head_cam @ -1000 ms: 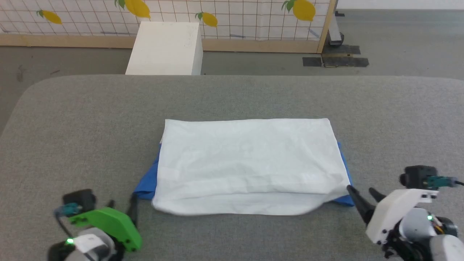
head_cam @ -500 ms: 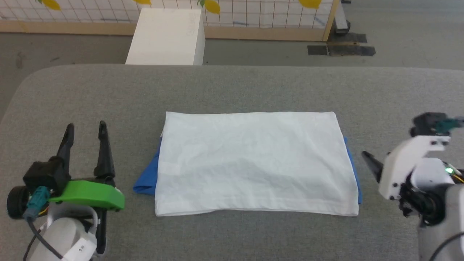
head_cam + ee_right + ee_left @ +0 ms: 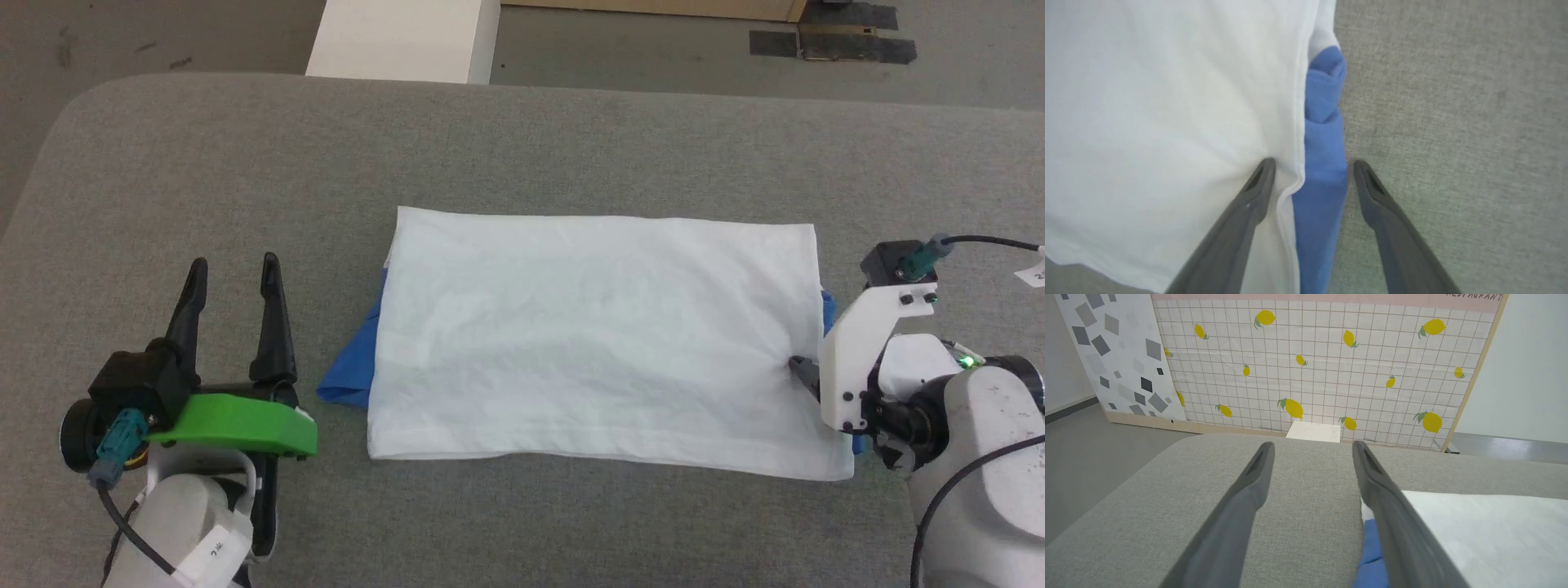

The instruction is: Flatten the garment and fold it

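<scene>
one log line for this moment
shirt: folded, flat on table | left end effector: open, clear of shirt | right end effector: open, astride shirt's right edge

The left gripper (image 3: 234, 263) sits at the near left. Its two long dark fingers (image 3: 272, 327) lie roughly level, point toward the far side and are spread wide apart. Behind them come a green wrist cover (image 3: 237, 425), a black camera block (image 3: 135, 384) and the pale forearm (image 3: 175, 523), which runs back to the near edge. At the near right, the right gripper (image 3: 1313, 162) tips steeply downward, its jaws just as wide. One dark fingertip (image 3: 798, 367) peeps leftward from behind the white wrist bracket (image 3: 853, 359), and the grey forearm (image 3: 971, 457) lies behind that.
</scene>
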You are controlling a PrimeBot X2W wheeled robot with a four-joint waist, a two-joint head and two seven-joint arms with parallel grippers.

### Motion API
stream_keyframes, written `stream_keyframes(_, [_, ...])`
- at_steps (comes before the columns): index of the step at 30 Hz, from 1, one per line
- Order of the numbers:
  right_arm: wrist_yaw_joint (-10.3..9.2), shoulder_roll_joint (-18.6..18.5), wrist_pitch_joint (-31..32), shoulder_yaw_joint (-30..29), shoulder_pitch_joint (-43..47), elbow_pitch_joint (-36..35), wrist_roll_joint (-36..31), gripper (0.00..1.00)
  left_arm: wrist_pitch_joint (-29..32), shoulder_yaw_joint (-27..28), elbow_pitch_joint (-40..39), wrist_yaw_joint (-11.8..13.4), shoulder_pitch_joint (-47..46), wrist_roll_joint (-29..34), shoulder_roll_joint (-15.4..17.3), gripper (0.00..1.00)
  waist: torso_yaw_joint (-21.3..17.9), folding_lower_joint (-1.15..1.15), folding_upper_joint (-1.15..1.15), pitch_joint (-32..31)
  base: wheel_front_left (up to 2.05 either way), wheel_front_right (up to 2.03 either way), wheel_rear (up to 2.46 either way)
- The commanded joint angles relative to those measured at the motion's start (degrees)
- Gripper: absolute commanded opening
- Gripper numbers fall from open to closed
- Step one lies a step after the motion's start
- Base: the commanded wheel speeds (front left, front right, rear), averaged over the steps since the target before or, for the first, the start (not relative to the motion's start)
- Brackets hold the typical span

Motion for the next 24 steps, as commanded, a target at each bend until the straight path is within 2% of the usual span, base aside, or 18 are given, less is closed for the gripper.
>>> stream_keyframes(1, [-0.09,0.6,0.8,-0.1,1.0,2.5,1.0,0.40,-0.3,0.8,-0.2,-0.8,-0.2,0.2,-0.8,1.00,0.1,0.00,0.00,0.0,0.00,0.00,0.00])
stream_keyframes(2, [-0.09,0.7,0.7,-0.1,1.0,2.7,1.6,0.16,-0.3,1.2,-0.1,-1.1,0.0,0.4,-1.0,1.00,-0.1,0.00,0.00,-0.2,0.00,0.00,0.00])
stream_keyframes(3, [-0.09,0.6,0.3,-0.3,1.0,2.7,2.3,0.00,-0.3,1.6,0.1,-1.5,0.2,0.7,-1.3,1.00,-0.2,0.00,0.00,-0.4,0.00,0.00,0.00])
stream_keyframes(8, [-0.09,-2.4,-0.4,-4.9,1.7,1.5,3.7,0.00,-0.3,3.6,0.2,-2.9,1.3,1.4,-2.9,1.00,-1.0,0.00,0.00,-1.9,0.00,0.00,0.00])
stream_keyframes(12, [-0.09,-6.0,0.1,-10.4,2.9,-0.1,1.0,0.00,-0.3,4.5,0.4,-3.6,2.3,2.1,-3.9,1.00,-1.5,0.00,0.00,-3.0,0.00,0.00,0.00])
stream_keyframes(16, [-0.09,-7.9,0.8,-13.8,3.9,-1.3,-2.3,0.00,-0.3,5.3,0.5,-4.1,3.4,2.8,-4.8,1.00,-1.9,0.00,0.00,-4.1,0.00,0.00,0.00])
stream_keyframes(19, [-0.09,-8.6,1.3,-12.9,4.5,-3.1,-2.7,0.00,-0.3,5.7,0.8,-4.5,4.2,3.1,-5.5,1.00,-2.2,0.00,0.00,-5.0,0.00,0.00,0.00])
stream_keyframes(24, [-0.09,-10.4,4.1,-5.1,5.0,-11.5,-0.5,0.00,-0.3,6.5,1.0,-5.1,5.5,3.5,-6.5,1.00,-2.5,0.00,0.00,-7.1,0.00,0.00,0.00])
